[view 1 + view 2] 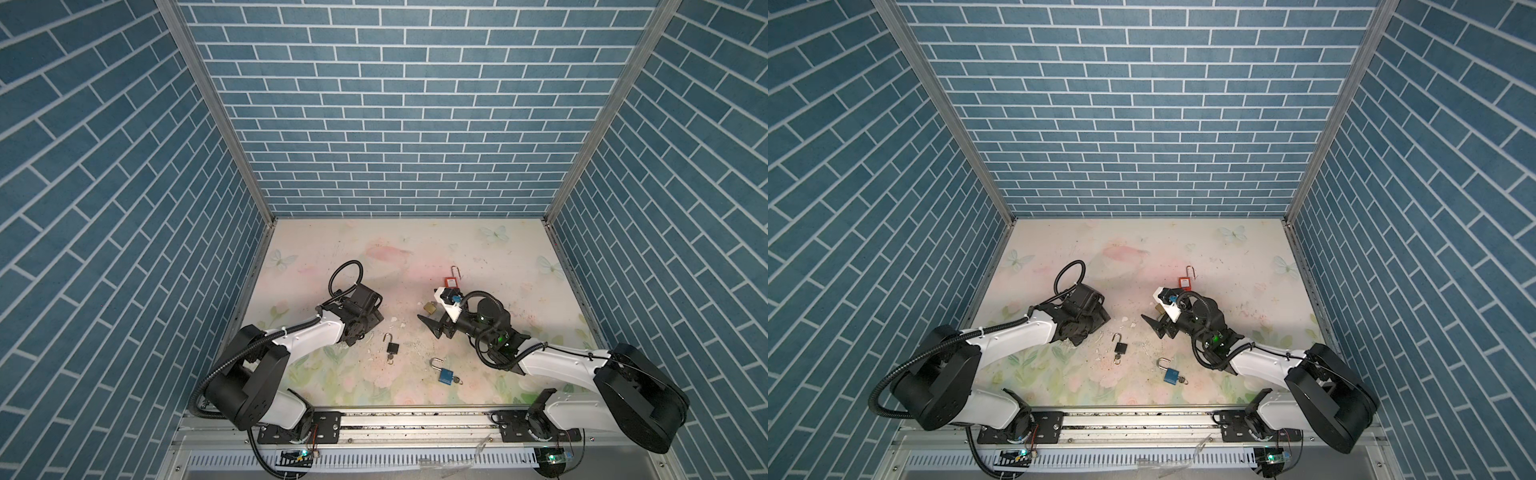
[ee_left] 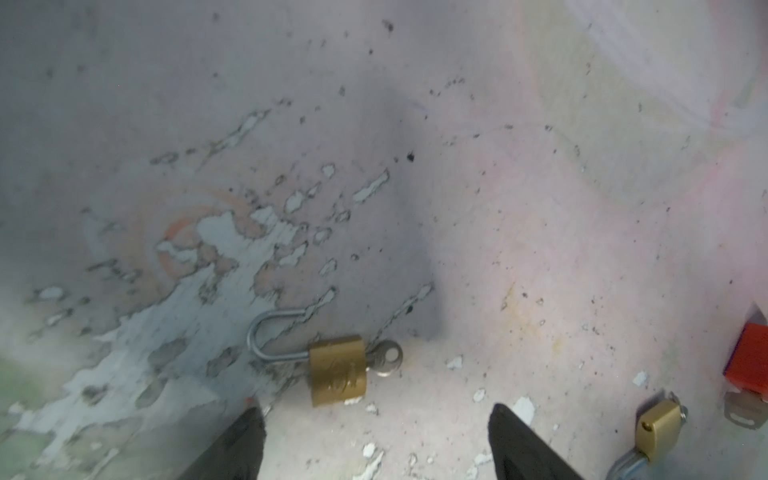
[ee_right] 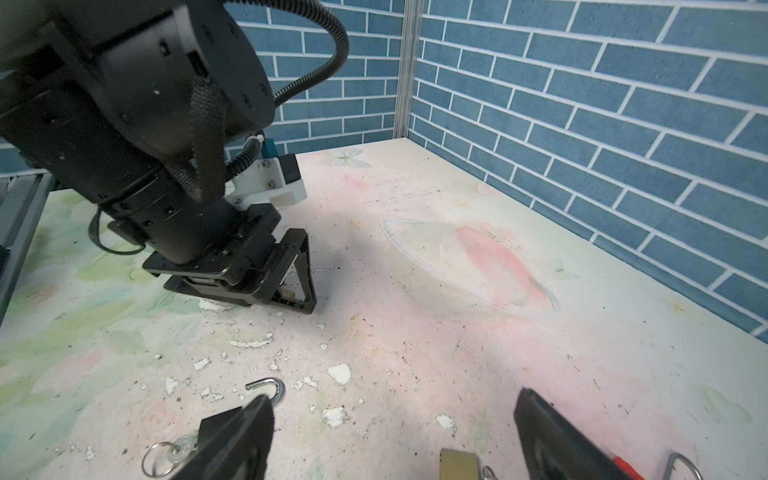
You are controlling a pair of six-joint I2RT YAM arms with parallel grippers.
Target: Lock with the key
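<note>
Left end effector (image 2: 376,411) stands wide, empty, by a brass padlock (image 2: 337,370); right end effector (image 3: 392,395) wide, empty, with blue padlock (image 1: 445,376) at its 6 o'clock.

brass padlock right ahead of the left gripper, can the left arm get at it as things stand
Probably yes. In the left wrist view the left gripper stands open just short of the brass padlock, which lies flat on the table with its key in, and nothing sits between the two.

On table (image 1: 415,266), leftmost padlock (image 1: 393,348) left of and behind frontmost padlock (image 1: 445,376).
</note>
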